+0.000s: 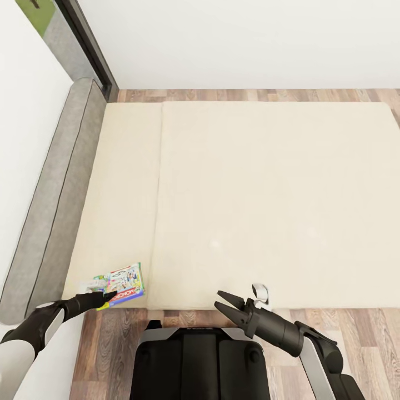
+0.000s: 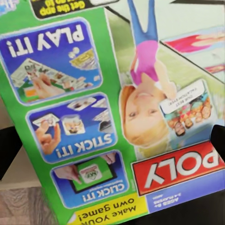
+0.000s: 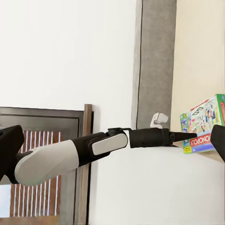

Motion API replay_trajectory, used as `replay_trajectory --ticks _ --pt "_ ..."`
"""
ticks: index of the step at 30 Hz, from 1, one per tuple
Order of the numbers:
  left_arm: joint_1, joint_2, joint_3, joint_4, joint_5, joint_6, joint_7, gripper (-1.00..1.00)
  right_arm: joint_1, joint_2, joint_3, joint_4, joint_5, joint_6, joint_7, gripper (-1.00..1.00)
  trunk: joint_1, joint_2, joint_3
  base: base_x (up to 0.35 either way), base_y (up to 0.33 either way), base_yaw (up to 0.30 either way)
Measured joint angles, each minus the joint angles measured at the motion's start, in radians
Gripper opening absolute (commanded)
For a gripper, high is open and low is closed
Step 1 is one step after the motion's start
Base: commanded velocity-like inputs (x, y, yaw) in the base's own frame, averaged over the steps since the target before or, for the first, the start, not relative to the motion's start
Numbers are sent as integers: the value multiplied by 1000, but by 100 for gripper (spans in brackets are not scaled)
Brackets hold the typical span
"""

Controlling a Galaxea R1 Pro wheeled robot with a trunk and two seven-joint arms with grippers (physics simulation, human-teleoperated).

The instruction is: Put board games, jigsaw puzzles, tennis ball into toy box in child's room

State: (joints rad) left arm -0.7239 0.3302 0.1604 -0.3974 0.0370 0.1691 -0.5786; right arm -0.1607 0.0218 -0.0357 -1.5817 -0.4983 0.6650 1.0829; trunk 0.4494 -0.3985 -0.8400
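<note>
Head view: the bed (image 1: pixel 266 200) presents a large cream mattress with a grey padded headboard (image 1: pixel 53 205) along one side and wood-plank floor (image 1: pixel 355 328) at its foot. The Monopoly board game (image 1: pixel 123 284) lies flat at the near corner of the mattress, directly ahead of the left gripper (image 1: pixel 109 296). The left gripper's dark tip overlaps the near edge of the box; its jaw setting cannot be read at this size. The right gripper (image 1: pixel 226 304) hovers over the foot edge of the bed, well apart from the box, with its two fingers spread and nothing between them. The small white-grey thing beside the right gripper is the arm's own wrist camera.

Left wrist view: the Monopoly board game (image 2: pixel 112 117) lies immediately in front of the camera, its green panel and red logo strip legible. Dark finger parts (image 2: pixel 9 150) appear at both picture edges, either side of the box; whether they touch it cannot be determined.

Right wrist view: the left arm (image 3: pixel 84 152) extends to the box (image 3: pixel 204 123), its tip meeting the box edge. Behind stand a white wall (image 3: pixel 65 51) and the headboard (image 3: pixel 157 61).
</note>
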Motion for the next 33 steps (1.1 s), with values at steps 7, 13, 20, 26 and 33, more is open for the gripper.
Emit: replay_trajectory --ticks 7,13,20,26,33 --pt "0 0 0 -1 1 -1 0 100 0 0 0 1 0 0 0 100 0 0 0 0 -32 0" --pt "0 0 0 0 1 -1 0 100 0 0 0 2 0 0 -10 100 0 0 0 0 -3 0" --pt "0 0 0 0 1 -1 0 100 0 0 1 2 0 0 -35 100 0 0 0 0 0 0" --pt "0 0 0 0 1 -1 0 100 0 0 2 2 0 0 -39 100 0 0 0 0 0 0" --pt "0 0 0 -1 1 -1 0 100 0 0 2 2 0 0 -40 100 0 0 0 0 0 0"
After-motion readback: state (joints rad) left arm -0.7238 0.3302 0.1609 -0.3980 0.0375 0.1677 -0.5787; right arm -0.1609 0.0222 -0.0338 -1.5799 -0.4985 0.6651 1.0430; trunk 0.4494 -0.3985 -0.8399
